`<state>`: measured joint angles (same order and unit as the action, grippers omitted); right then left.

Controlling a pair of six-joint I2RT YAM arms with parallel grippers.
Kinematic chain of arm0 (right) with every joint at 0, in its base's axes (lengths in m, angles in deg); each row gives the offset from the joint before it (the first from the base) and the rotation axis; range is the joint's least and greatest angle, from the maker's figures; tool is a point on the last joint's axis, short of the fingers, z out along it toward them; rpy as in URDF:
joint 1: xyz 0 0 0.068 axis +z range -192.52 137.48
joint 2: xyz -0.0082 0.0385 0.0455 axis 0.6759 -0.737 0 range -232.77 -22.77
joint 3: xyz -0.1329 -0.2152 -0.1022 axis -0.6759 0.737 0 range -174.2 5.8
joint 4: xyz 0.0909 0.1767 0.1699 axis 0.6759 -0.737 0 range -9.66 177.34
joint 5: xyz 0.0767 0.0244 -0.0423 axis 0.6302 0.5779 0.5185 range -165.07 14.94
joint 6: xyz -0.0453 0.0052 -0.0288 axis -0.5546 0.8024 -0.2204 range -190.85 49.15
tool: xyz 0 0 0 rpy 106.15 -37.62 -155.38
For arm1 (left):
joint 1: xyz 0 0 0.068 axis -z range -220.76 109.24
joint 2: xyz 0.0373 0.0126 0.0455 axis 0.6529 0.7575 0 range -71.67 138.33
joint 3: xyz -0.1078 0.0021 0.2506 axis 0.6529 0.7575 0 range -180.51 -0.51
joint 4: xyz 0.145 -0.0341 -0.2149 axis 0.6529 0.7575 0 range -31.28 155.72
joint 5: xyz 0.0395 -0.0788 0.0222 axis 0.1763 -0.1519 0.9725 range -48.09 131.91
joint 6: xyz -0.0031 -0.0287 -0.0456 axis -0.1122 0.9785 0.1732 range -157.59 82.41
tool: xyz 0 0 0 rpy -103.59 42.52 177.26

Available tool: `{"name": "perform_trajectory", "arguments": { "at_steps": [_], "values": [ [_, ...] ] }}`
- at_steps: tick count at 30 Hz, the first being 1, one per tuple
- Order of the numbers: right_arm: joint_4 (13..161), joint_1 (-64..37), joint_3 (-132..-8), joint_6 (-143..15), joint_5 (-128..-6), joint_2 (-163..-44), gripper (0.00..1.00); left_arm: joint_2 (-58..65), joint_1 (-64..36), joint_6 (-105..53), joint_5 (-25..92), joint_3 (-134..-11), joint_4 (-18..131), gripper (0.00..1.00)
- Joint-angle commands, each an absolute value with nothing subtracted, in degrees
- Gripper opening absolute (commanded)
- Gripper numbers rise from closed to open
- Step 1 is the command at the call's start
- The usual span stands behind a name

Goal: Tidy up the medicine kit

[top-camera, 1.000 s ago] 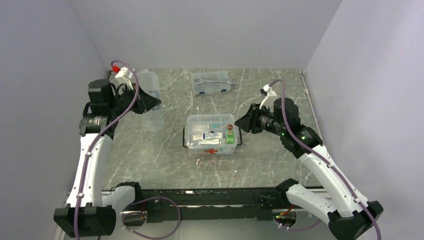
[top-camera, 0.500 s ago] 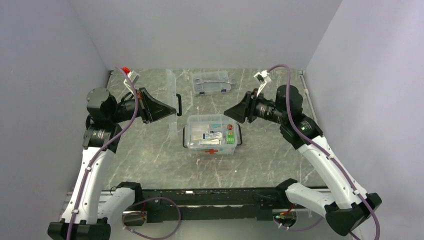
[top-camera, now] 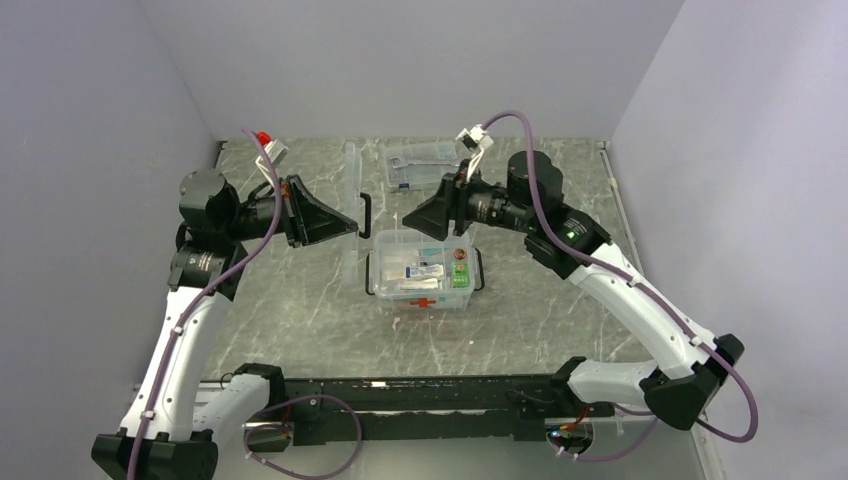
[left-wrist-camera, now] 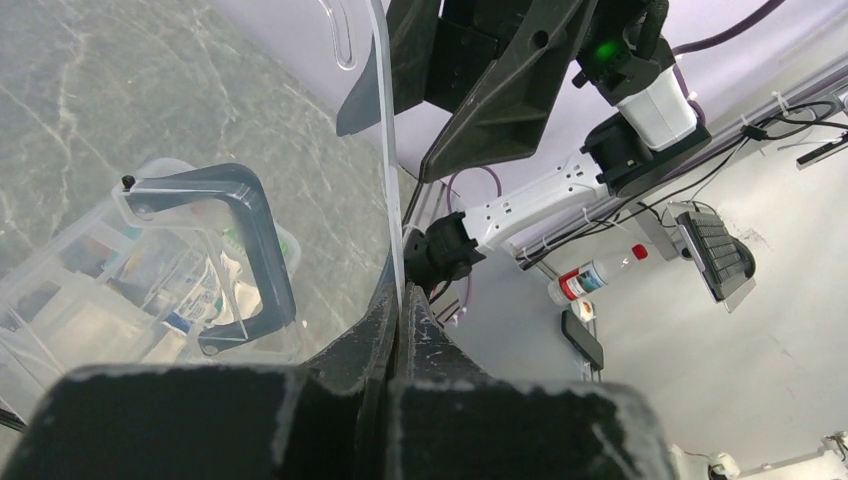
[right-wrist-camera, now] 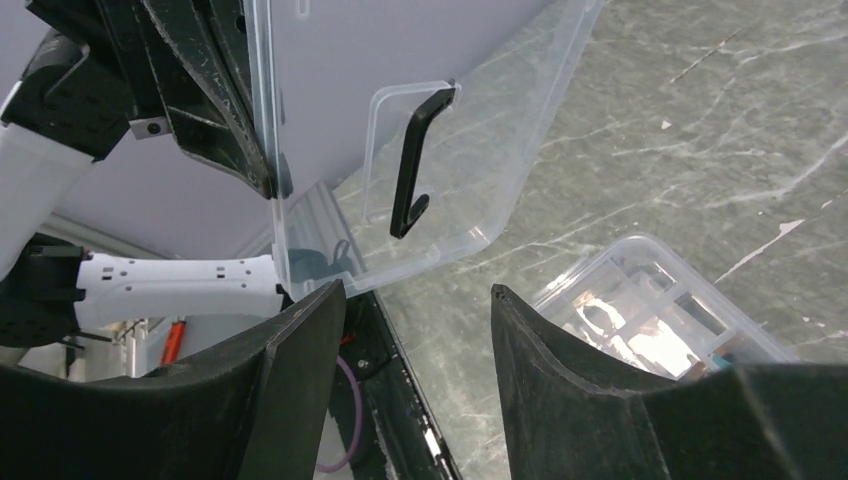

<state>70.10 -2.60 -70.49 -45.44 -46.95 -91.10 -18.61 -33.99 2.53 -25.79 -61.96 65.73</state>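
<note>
The medicine kit box (top-camera: pixel 422 272) sits mid-table without its lid, its divided tray of packets and small bottles showing. The clear lid (top-camera: pixel 349 205) stands on edge in the air just left of the box, and my left gripper (top-camera: pixel 352 226) is shut on its rim. In the left wrist view the gripper (left-wrist-camera: pixel 400 292) pinches the lid's edge (left-wrist-camera: pixel 385 150), with the black handle (left-wrist-camera: pixel 250 250) to the left. My right gripper (top-camera: pixel 408 218) hangs open above the box's left end, facing the lid. In the right wrist view its jaws (right-wrist-camera: pixel 415 292) stand apart below the handle (right-wrist-camera: pixel 412 160), touching nothing.
A flatter clear case with blue latches (top-camera: pixel 420 165) lies at the back, partly behind the right arm. Grey walls close in the marble table (top-camera: pixel 300 320) on the left, back and right. The arm bases' black rail (top-camera: pixel 420 400) runs along the near edge.
My left arm has swung the lid from the back left toward the box and turned it upright. My right arm has moved left over the box, its jaws widening.
</note>
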Motion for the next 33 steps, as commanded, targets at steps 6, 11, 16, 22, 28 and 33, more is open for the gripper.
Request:
{"name": "perform_trajectory", "arguments": {
  "at_steps": [6,11,16,22,28,33],
  "values": [
    [72.4,3.71,-77.89,-47.65,-58.55,-96.87,0.59,-17.67,-33.44,1.15,-27.34,-64.9,65.36,0.0],
    [71.86,6.06,-80.54,-47.3,-62.47,-100.76,0.59,-17.44,-33.29,1.02,-27.38,-65.07,65.58,0.0],
    [71.57,7.51,-82.03,-47.24,-63.47,-103.01,0.58,-17.53,-33.2,0.83,-27.32,-65.15,65.91,0.0],
    [70.98,8.58,-82.85,-47.29,-64.43,-104.52,0.58,-17.28,-32.94,0.72,-27.39,-65.55,66.04,0.0],
    [71.6,9.25,-82.18,-46.65,-64.69,-105.44,0.55,-17.33,-32.85,1.36,-27.64,-65.37,65.16,0.0],
    [71.49,9.42,-82.47,-46.48,-64.96,-106.43,0.45,-17.76,-32.8,1.95,-28.09,-65.22,64.57,0.0]
  ]
}}
